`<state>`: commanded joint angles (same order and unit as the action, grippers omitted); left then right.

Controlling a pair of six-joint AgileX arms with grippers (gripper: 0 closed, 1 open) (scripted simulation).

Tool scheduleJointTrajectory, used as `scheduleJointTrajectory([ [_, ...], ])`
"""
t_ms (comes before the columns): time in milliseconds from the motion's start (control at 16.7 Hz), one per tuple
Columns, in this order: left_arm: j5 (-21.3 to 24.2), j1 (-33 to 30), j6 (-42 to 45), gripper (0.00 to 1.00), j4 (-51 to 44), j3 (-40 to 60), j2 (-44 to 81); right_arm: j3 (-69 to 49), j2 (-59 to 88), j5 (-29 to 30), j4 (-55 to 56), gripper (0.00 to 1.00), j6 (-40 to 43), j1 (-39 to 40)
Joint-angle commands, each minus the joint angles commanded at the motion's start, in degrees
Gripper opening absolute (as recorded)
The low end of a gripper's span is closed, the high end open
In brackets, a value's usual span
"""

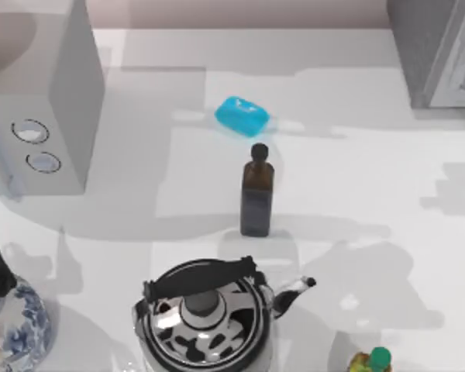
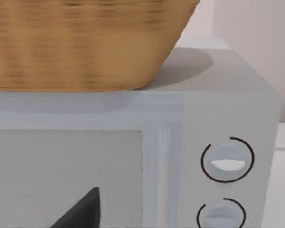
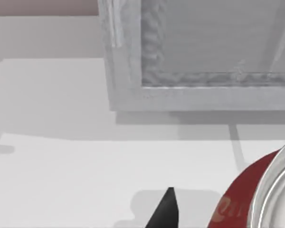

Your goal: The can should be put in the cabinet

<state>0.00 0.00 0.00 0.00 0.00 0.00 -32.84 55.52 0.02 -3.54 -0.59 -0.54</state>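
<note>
Saw the can on the desk before the cabinet. Probably light, rigid, slippery; best gripped around the sides. Could not tell finger spread.

Speckled, stone-like cabinet; glossy red can (bright metal rim); woven wicker basket.

We see the red can close to the camera, with its silver rim beside the red wall. A dark fingertip of our right gripper points up over the white table. Farther off stands the grey cabinet.
</note>
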Motion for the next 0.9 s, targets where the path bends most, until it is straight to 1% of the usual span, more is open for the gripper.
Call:
scheduleJointTrajectory([
  [360,0.0,0.0,0.0,1.0,0.0,0.0,0.0,16.9,-32.8,0.0,1.8,0.0,0.3,0.3],
  [540,0.0,0.0,0.0,1.0,0.0,0.0,0.0,25.1,-45.9,0.0,2.7,0.0,0.5,0.4],
  [720,0.0,0.0,0.0,1.0,0.0,0.0,0.0,31.0,-53.5,0.0,3.3,0.0,0.6,0.5],
  [900,0.0,0.0,0.0,1.0,0.0,0.0,0.0,32.8,-55.5,0.0,3.5,0.0,0.6,0.5],
])
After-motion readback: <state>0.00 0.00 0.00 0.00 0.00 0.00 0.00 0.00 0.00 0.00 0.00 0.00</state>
